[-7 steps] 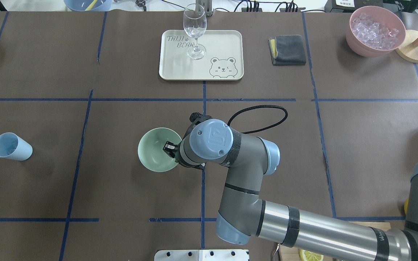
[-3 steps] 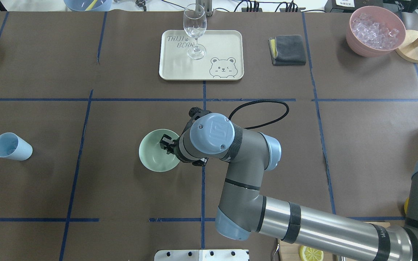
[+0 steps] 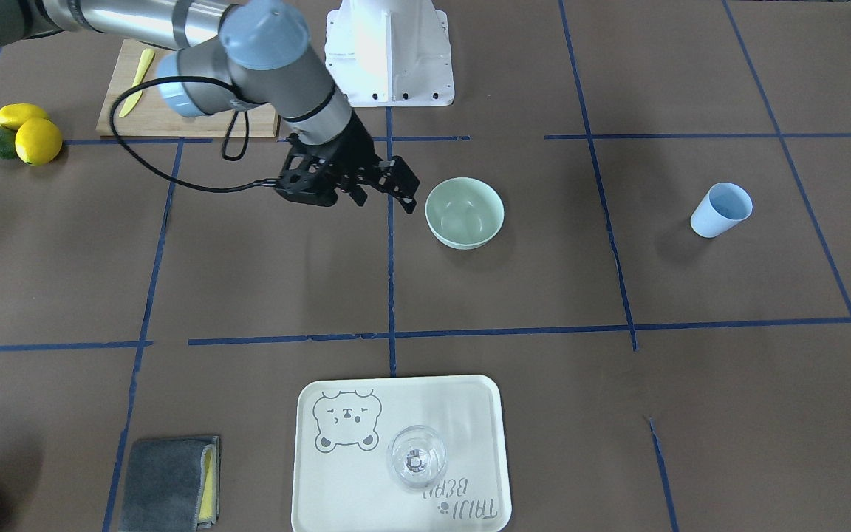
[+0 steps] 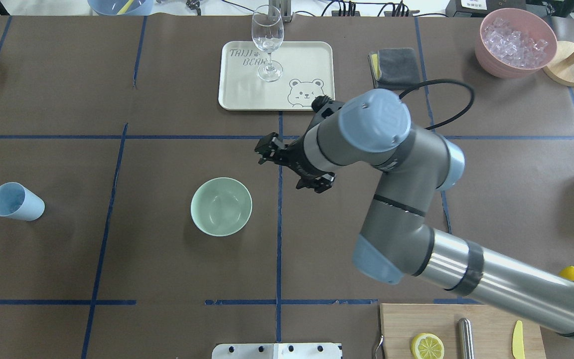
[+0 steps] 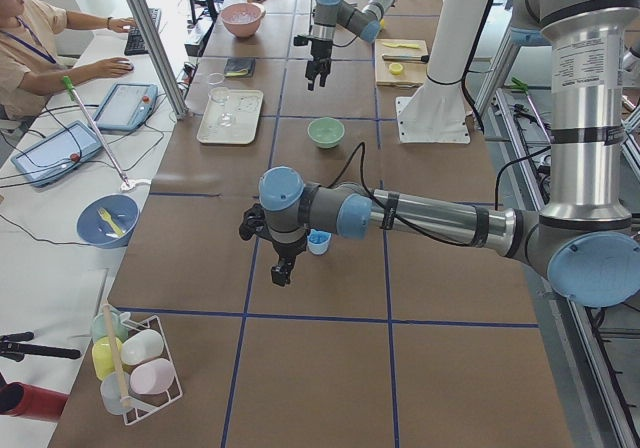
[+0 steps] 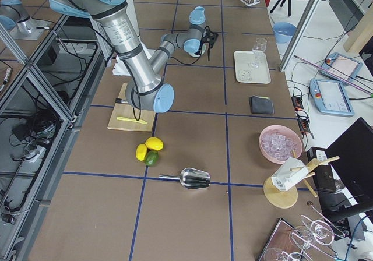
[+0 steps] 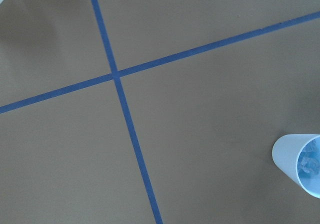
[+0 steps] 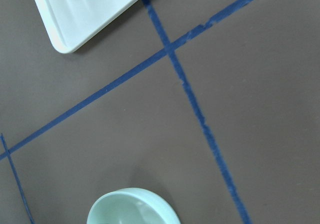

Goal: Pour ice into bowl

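Paper in brown is covering the big table (image 4: 43, 259), and blue tape lines (image 4: 278, 269) are crossing it. The right arm (image 4: 396, 209) is reaching in over the middle. The left arm (image 5: 420, 213) is stretching out toward the table's left end.

A pale tray (image 4: 307, 60) with a bear drawn on it is lying at the far side, and a clear glass (image 4: 268, 40) is standing on it. A wooden board (image 4: 401, 319) is lying close to the robot on its right. A pink bowl (image 4: 491, 62) is sitting in the far right corner, full of clear cubes (image 4: 513, 40).

The green bowl (image 4: 221, 207) is sitting upright in the middle of the table. The right gripper (image 3: 412, 196) is hanging over a blue line between the green bowl and the tray. It is near the bowl but not touching it. Its fingers are spread apart and holding nothing.

The left gripper (image 5: 281, 271) is hanging just beside the blue cup (image 4: 15, 202). I cannot tell if its fingers are apart or together. The blue cup is standing well to the left of the green bowl. The ice (image 7: 309, 163) is lying inside the blue cup.
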Available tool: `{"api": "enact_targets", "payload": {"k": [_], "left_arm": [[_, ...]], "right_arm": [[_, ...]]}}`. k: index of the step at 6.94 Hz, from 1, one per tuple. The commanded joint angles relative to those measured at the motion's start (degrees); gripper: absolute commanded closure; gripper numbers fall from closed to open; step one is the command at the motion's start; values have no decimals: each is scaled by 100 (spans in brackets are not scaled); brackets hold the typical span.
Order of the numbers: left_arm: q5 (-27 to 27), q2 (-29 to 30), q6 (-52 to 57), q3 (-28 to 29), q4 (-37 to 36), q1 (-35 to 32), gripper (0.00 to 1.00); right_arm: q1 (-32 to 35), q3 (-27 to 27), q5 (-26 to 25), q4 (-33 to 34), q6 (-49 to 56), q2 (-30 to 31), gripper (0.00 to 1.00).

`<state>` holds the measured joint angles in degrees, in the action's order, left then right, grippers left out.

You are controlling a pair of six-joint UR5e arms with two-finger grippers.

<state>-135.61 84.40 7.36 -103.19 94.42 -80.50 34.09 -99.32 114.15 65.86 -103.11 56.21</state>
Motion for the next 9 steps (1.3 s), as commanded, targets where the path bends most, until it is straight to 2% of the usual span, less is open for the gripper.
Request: {"api": "enact_targets", "payload": {"k": [1, 3, 4, 5, 6, 7, 9], "left_arm": [[-427, -72, 2, 192, 943, 139, 0], [-1280, -108, -68, 133, 2023, 148, 0], [-1476, -108, -617, 141, 2228, 157, 0], [-1364, -169, -1440, 193, 3013, 235, 0], [-719, -439, -2710, 194, 4222, 393, 0], [183, -651, -4237, 194, 5469, 1056, 0], [1626, -1422, -5975, 176, 7318, 1911, 0]], "right_arm": [[528, -666, 529, -47, 316, 941, 0], [520, -659, 468, -47, 345, 979, 0], [520, -667, 459, -47, 345, 1023, 0], [520, -676, 450, -47, 345, 1058, 0], [511, -685, 450, -47, 336, 1093, 0], [511, -685, 450, -47, 336, 1093, 0], [511, -694, 450, -47, 336, 1102, 0]]}}
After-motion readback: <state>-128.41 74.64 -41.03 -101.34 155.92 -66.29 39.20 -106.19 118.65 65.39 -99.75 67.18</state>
